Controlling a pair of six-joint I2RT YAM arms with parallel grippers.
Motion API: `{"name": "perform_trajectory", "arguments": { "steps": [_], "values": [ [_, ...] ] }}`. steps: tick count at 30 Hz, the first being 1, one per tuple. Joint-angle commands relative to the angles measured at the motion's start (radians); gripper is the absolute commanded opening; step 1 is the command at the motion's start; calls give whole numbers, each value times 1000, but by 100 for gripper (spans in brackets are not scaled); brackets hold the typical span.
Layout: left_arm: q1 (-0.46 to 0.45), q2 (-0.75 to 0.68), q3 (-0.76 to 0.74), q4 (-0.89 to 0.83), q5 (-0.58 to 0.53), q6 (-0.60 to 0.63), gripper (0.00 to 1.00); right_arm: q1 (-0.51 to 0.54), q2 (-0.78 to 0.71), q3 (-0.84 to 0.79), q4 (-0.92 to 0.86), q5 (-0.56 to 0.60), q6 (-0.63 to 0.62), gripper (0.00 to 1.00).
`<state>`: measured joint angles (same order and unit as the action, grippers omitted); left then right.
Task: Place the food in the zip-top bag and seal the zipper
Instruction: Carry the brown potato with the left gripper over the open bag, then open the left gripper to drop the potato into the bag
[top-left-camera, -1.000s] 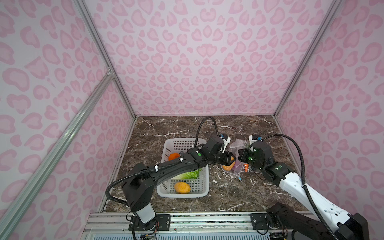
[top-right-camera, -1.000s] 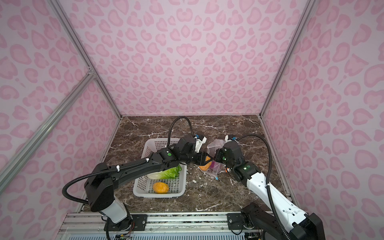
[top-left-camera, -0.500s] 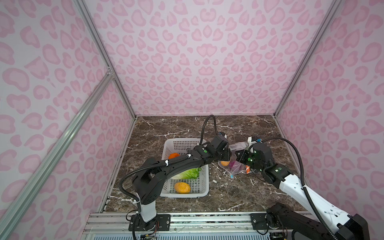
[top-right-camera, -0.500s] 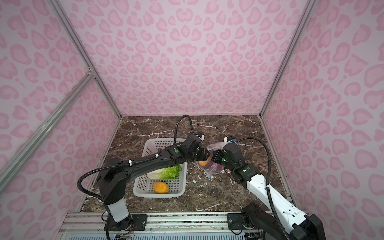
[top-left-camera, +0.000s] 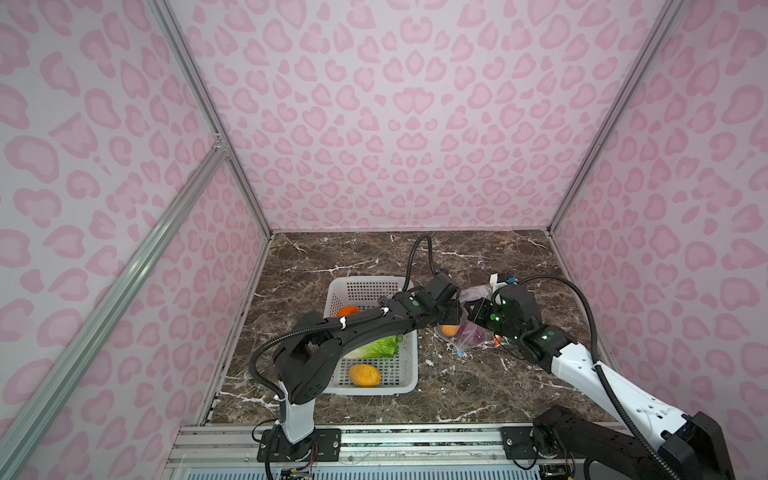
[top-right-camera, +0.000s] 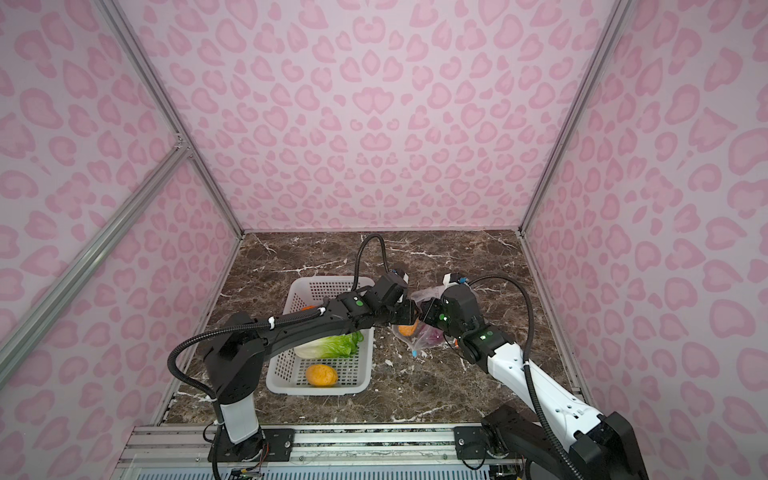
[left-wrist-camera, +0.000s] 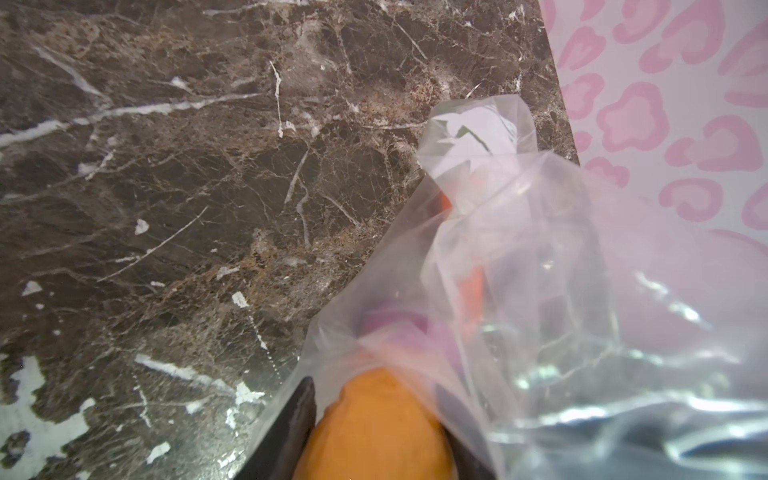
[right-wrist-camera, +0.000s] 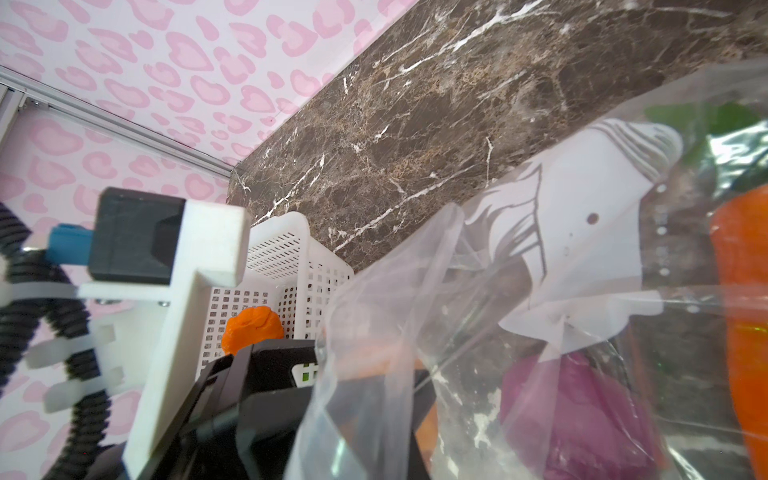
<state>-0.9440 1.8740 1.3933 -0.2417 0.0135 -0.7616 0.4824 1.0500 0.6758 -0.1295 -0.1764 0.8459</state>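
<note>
**Round held at the bag's mouth**

The left end effector (top-left-camera: 452, 322), part-open, grips a yellow-orange round (left-wrist-camera: 374, 428) at the mouth of the zip-top bag (right-wrist-camera: 415, 291), beside the basket (top-left-camera: 399, 380). The right end effector (top-left-camera: 473, 311), fully closed, pinches the bag's film. The white print patch (right-wrist-camera: 582, 232) shows strokes, nothing legible. Brown veined marble table (top-left-camera: 478, 257), pink spotted walls (top-left-camera: 395, 124).

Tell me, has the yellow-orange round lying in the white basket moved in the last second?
No. The yellow-orange round lies where it was, by the near wall of the basket.

White perforated plastic basket (top-left-camera: 365, 289): stood left of centre on dark brown, white-veined marble table (top-left-camera: 478, 386). Pink heart-spotted wall panels (top-left-camera: 395, 124) enclosed three sides.
</note>
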Motion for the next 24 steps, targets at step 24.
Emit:
{"name": "perform_trajectory", "arguments": {
  "steps": [24],
  "values": [
    [-9,15,13,-7,43,-65,55,1,-34,-45,24,29,-1,0]
  ]
}}
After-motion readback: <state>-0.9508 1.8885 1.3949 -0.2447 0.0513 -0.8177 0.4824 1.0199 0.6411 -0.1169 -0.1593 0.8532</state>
